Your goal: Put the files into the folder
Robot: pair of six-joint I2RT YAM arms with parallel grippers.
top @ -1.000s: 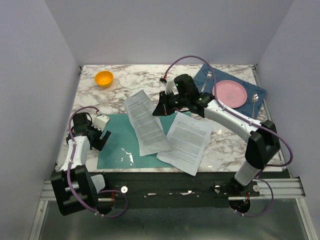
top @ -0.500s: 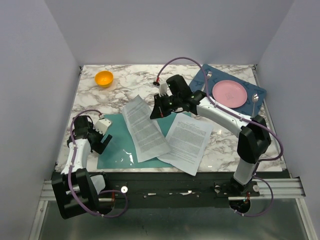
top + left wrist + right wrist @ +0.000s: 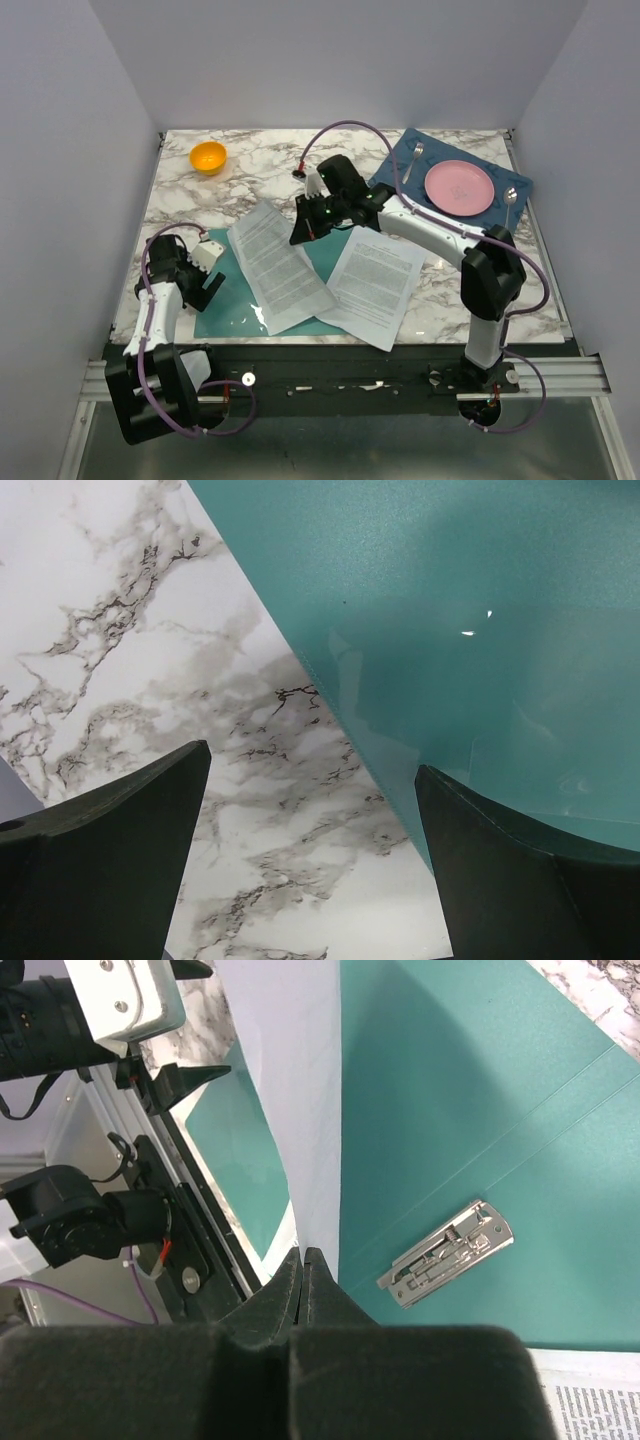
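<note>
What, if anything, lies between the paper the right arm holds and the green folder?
The folder's metal clip does. The right tool is shut on an edge of the sheet, which lies across the open folder. The folder's metal clip sits beneath the raised sheet. The second sheet lies further right.

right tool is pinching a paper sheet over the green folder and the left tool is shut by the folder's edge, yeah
Not quite: the left tool is open, not shut; the left wrist view shows its fingers wide apart by the edge of the folder. The right tool does pinch the paper sheet over it.
</note>
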